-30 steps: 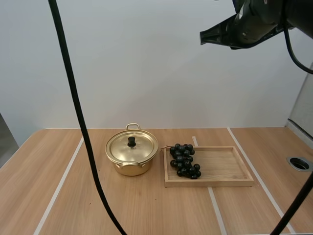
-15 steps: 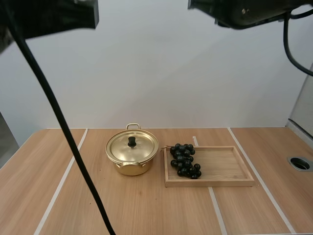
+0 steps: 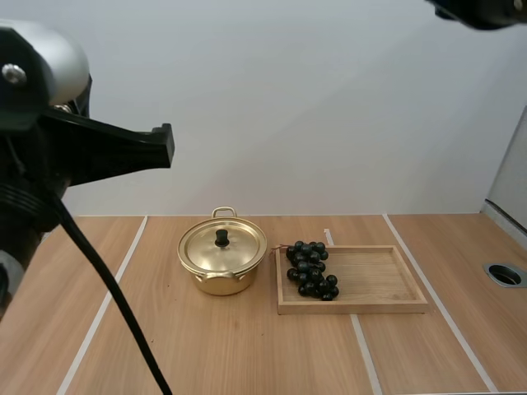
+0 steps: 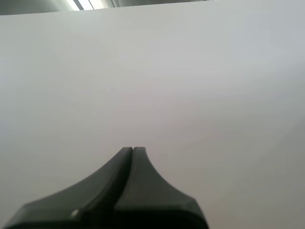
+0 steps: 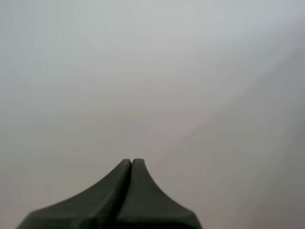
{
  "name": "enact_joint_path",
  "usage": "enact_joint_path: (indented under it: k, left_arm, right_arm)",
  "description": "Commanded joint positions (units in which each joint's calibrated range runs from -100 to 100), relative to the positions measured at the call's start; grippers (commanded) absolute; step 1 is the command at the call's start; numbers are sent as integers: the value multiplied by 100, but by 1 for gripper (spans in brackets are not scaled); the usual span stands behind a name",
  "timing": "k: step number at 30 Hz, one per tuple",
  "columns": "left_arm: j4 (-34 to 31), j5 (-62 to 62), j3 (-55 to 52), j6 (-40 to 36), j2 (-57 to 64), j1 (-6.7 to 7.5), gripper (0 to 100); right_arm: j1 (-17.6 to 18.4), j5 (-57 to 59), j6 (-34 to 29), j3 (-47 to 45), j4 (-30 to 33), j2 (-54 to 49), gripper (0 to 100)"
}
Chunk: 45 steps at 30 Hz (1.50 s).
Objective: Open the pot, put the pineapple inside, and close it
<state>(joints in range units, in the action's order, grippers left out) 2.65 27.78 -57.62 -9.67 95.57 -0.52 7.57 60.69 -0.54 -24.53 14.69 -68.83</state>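
My left pincer (image 4: 132, 149) is closed tight on nothing, its two black fingers lying together as one wedge. My right pincer (image 5: 132, 160) is the same, empty. Well below the left pincer, apart from it, the round golden metal pot (image 3: 221, 282) stands on the light wooden table (image 3: 247, 354) with its black-knobbed golden lid (image 3: 239, 247) on. Just beside the pot, farther from that pincer, a bunch of dark grapes (image 3: 310, 269) lies in the shallow rectangular wooden tray (image 3: 354, 309).

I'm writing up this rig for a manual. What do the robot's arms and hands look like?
The left hand and right hand each have two matte black fingers, broad at the base and curving in to narrow tips. The left arm has a rounded silver-grey camera housing on a black bracket with a screw, above black parts. The visible part of the right arm is black.
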Motion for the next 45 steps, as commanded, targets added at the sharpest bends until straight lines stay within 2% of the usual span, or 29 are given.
enact_joint_path:
  k: [1, 6, 10, 15, 18, 22, 26, 33, 38, 42, 45]
  left_arm:
    - [-78, -99, -56, -106, 35, 11, 0]
    - [-78, 100, -54, -188, 35, 11, 0]
    - [-78, 689, -105, -392, 68, 11, 0]
    - [-445, 374, -665, -408, 181, 56, 0]
    - [-661, 306, -1014, -408, 181, 104, 0]
    - [-862, -1256, -2083, -408, 181, 128, 0]
    - [-873, -2104, -2750, -388, 181, 189, 0]
    - [-873, -2154, -3359, -143, 181, 269, 0]
    - [-873, -2045, -3716, -143, 391, 318, 0]
    - [-873, -2065, -3946, -143, 443, 326, 0]
    - [-873, -2051, -3964, -143, 443, 326, 0]
  right_arm:
    - [-18, 43, 103, -831, 223, -389, 0]
    - [-18, -638, 93, -2609, 347, -1150, 0]
    - [-18, -1928, 93, -3835, 527, -1945, 0]
    - [-18, -4246, 93, -5166, 924, -3117, 0]
    - [-18, -4746, 93, -5523, 924, -3117, 0]
    - [-292, -4817, 93, -6269, 958, -3117, 0]
    - [-335, -4894, 93, -6820, 946, -3117, 0]
    - [-466, -5359, 66, -7446, 765, -3117, 0]
    - [-506, -5324, 52, -7547, 26, -3117, 0]
    - [-506, -4942, 52, -7547, -448, -3117, 0]
    - [-506, -4522, 52, -7547, -489, -3117, 0]
